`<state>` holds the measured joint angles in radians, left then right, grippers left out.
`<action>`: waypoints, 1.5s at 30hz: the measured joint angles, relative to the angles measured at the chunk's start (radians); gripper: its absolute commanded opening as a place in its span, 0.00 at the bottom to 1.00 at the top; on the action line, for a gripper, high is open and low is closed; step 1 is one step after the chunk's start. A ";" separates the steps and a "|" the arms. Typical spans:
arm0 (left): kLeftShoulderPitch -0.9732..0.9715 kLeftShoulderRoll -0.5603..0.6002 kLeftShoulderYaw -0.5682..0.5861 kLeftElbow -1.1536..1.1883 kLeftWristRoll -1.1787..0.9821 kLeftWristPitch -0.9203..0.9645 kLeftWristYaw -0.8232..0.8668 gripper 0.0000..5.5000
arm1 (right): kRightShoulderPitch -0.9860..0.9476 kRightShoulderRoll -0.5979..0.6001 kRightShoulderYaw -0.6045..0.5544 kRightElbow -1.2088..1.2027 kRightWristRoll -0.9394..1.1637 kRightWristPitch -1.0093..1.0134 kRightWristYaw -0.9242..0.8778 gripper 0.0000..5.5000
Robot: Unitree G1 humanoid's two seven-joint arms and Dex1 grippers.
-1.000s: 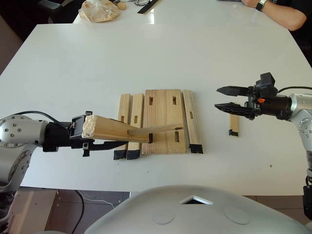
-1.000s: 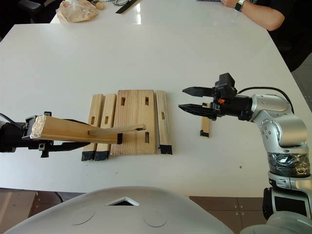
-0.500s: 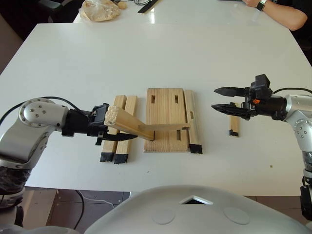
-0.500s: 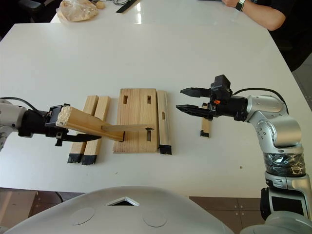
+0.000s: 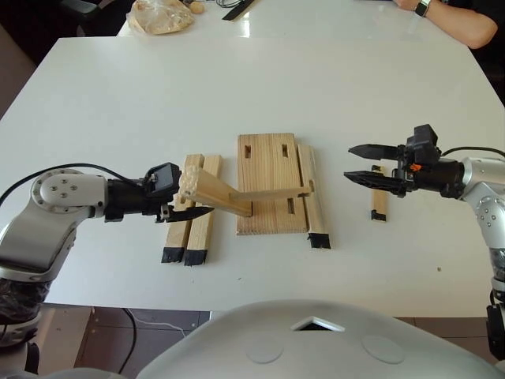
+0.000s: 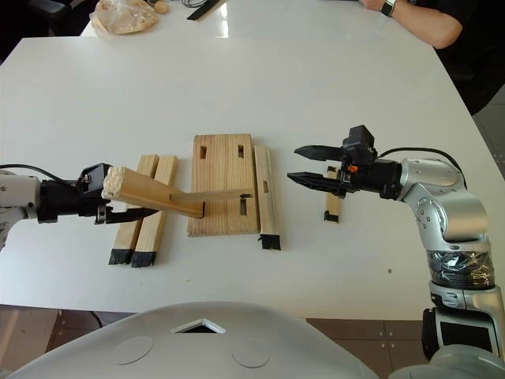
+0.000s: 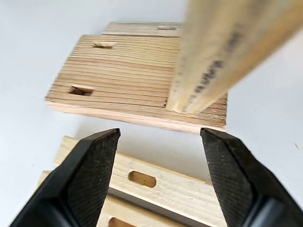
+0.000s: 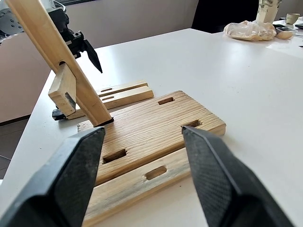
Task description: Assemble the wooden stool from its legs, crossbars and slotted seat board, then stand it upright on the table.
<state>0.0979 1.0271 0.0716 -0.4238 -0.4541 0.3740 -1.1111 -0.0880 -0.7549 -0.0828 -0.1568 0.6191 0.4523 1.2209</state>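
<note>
The left hand (image 7: 160,133) is open beside the upper end of a pale wooden leg (image 5: 217,197). In the left wrist view its fingertips (image 7: 94,165) stand apart short of the wood. The leg slopes down from the hand, and its black-capped foot rests on the near left part of the seat board (image 5: 268,170). A thin crossbar (image 5: 276,192) is fitted into the leg's slot and reaches across above the board toward its right edge.

The seat board is a flat rectangle of striped light wood with four small slots cut through it. It lies near the middle of the white bench (image 5: 118,103).

Two more legs (image 5: 177,229) lie side by side just left of the board, each slotted and tipped with black at the near end. A fourth leg (image 5: 316,217) lies along the board's right edge, also black-tipped.

The right hand (image 5: 349,161) hovers to the right of the board with its fingers spread and nothing between them. A short loose crossbar (image 5: 379,205) lies on the bench beneath that arm.
</note>
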 measured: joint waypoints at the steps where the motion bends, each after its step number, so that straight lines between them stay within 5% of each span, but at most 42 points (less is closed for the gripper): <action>1: 0.007 0.000 0.022 -0.008 -0.006 0.011 0.005 0.57 | 0.005 0.000 0.000 -0.002 0.000 -0.002 -0.002 0.54; 8: 0.196 -0.020 0.303 -0.089 -0.067 0.252 0.138 0.57 | 0.160 0.005 -0.061 -0.096 -0.001 -0.023 -0.065 0.54; 15: 0.326 -0.230 0.187 -0.245 0.014 0.528 0.522 0.57 | 0.370 0.048 -0.178 -0.188 0.010 -0.047 -0.158 0.54; 20: 0.326 -0.245 0.173 -0.282 0.018 0.591 0.561 0.57 | 0.393 0.069 -0.204 -0.202 0.014 -0.049 -0.197 0.54; 33: 0.412 -0.141 0.164 -0.094 0.060 0.414 0.392 0.57 | 0.384 0.076 -0.193 -0.208 0.008 -0.051 -0.214 0.54; 41: 0.310 -0.176 0.152 0.082 0.078 0.298 0.390 0.37 | 0.359 0.074 -0.145 -0.186 -0.038 -0.065 -0.212 0.54; 45: 0.287 -0.214 0.149 0.138 0.081 0.236 0.392 0.37 | 0.337 0.066 -0.140 -0.172 -0.049 -0.068 -0.206 0.54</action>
<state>0.3851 0.8132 0.2206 -0.2857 -0.3736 0.6103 -0.7194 0.2489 -0.6893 -0.2228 -0.3287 0.5701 0.3841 1.0145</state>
